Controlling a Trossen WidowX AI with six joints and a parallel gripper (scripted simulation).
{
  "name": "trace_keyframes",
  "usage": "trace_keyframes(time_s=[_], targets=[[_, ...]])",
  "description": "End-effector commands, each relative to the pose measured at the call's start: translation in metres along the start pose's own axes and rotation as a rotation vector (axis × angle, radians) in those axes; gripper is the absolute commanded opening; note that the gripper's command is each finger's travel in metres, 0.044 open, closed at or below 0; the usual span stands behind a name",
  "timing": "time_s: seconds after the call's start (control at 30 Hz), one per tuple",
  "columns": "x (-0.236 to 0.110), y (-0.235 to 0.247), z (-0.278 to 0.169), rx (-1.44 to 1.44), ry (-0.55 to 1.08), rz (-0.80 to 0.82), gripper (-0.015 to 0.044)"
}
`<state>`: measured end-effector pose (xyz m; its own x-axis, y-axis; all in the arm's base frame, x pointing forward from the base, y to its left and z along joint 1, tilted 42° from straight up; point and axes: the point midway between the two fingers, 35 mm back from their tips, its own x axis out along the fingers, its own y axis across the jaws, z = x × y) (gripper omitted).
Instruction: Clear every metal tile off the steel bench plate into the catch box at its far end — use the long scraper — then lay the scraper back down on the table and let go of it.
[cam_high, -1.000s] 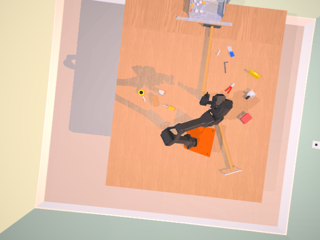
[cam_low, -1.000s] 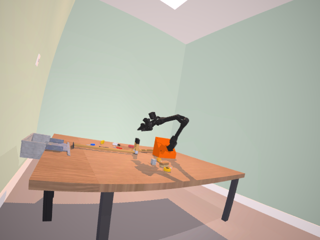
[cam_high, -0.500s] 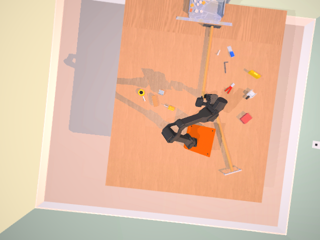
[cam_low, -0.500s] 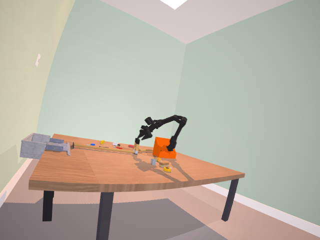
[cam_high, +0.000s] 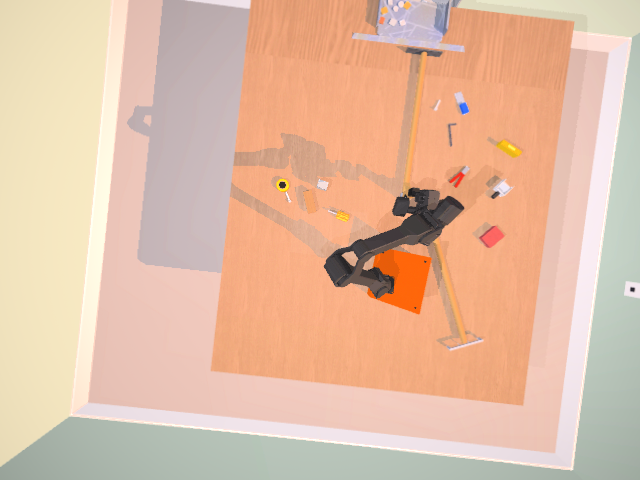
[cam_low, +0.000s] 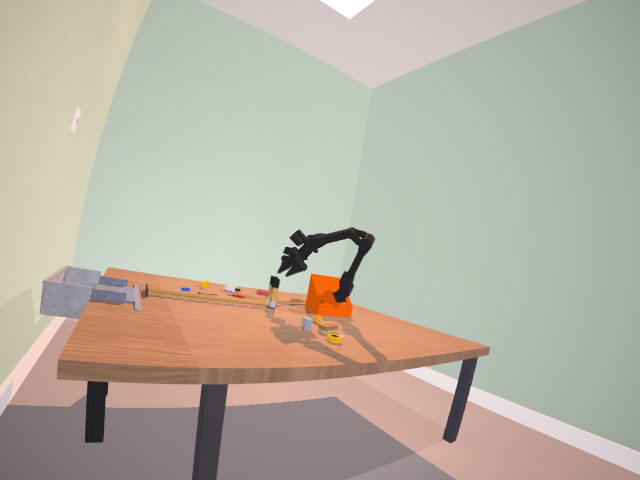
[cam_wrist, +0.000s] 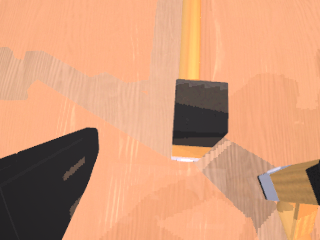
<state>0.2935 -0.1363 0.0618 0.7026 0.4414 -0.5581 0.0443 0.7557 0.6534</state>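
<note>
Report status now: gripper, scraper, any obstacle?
Gripper open, empty, above black grip. Scraper down on table, blade by catch box. Second long-handled tool lies close beside.

My count: one long scraper, one other long-handled tool, one catch box (cam_high: 413, 20) (tiles inside too small to number), one red block (cam_high: 491, 236), one yellow tape roll (cam_high: 281, 184), one orange base (cam_high: 408, 289).
</note>
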Motion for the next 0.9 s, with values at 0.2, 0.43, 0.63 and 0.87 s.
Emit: trace_keyframes(time_s=[0.2, 0.43, 0.63, 0.87], targets=[[-0.020, 0.002, 0.010, -0.004, 0.001, 0.014, 0.0440], [-0.004, 0.001, -0.001, -0.004, 0.002, 0.013, 0.0440], [0.009, 0.002, -0.013, -0.004, 0.001, 0.015, 0.0440], [0.013, 0.002, -0.014, -0.004, 0.001, 0.014, 0.0440]])
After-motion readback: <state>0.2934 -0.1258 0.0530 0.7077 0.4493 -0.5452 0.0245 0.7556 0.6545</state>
